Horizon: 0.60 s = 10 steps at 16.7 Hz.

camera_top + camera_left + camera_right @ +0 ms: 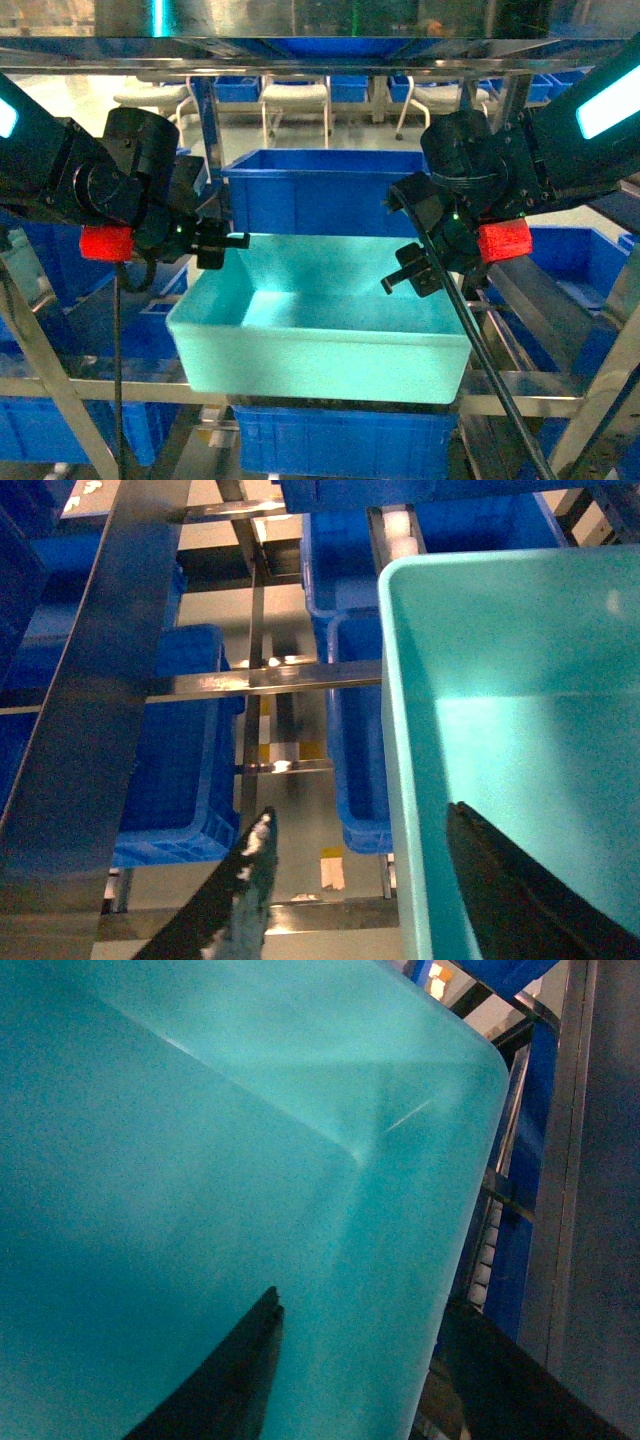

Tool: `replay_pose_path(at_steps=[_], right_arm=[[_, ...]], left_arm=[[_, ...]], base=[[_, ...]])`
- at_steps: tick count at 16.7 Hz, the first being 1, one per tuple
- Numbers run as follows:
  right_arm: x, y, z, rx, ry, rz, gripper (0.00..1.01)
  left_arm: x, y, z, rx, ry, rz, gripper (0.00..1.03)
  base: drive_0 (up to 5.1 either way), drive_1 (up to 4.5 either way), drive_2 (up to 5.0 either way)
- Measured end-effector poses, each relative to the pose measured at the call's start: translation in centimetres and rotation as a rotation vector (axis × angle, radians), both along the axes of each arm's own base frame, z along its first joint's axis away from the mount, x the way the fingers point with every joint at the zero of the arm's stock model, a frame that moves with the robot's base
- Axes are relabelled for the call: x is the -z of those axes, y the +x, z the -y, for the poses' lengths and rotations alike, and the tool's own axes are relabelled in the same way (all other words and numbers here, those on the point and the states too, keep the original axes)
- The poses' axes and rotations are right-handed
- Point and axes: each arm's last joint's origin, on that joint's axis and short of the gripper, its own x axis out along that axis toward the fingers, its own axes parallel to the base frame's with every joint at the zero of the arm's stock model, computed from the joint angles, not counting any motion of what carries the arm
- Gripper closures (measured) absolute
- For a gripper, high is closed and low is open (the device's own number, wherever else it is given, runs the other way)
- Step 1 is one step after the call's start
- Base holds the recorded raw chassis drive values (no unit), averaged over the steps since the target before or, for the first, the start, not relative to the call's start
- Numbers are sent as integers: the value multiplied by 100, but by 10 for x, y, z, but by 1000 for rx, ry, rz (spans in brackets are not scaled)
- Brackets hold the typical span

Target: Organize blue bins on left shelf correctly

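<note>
A light turquoise bin (320, 335) rests on the middle level of the steel shelf (530, 380), its long side facing me. My left gripper (226, 242) is at the bin's left rim. In the left wrist view it (360, 830) stands open, with the bin's left wall (405, 780) between its fingers: one finger (250, 865) outside, the other inside the bin. My right gripper (410, 272) is at the right rim. It (365, 1330) is also open astride the bin wall (400, 1260), one finger (250, 1360) inside the tub.
Royal-blue crates stand behind the bin (320, 190), beneath it (340, 440) and at the lower left (170, 750). A steel beam (300, 50) runs close overhead. White roller tracks (400, 525) lie beside the bin, and a slanted upright (590, 1160) is just right of it.
</note>
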Motion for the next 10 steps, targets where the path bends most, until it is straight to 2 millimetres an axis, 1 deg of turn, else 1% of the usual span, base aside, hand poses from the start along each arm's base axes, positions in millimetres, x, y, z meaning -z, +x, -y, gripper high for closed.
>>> replay_pose_path(at_steps=[3,4,5,6,7,8,9,10], right_arm=[[1,1,0,-16,-5,26,21],[0,-1,0,-28,2,83,10],[-4,-6,2,-37,12,115,1],[-8,-15,4,-59,15,147,4],[-11,-25,4,-67,12,134,3],[-12,-39,4,-68,9,103,3],[-10,-57,3,-61,9,51,3],[-5,-78,7,-47,7,-3,3]], left_arm=[[0,0,3,13,2,8,20],[-2,-4,2,0,9,48,9],[-6,-19,0,-12,19,55,4],[-13,-32,-2,-20,23,71,5],[-24,-47,-5,-38,34,98,5],[-31,-61,-7,-52,41,108,5],[-32,-80,-9,-62,48,93,5],[-23,-101,-11,-73,64,39,5]], base=[[0,0,0],[0,0,0],[0,0,0],[0,0,0],[0,0,0],[0,0,0],[0,0,0],[0,0,0]])
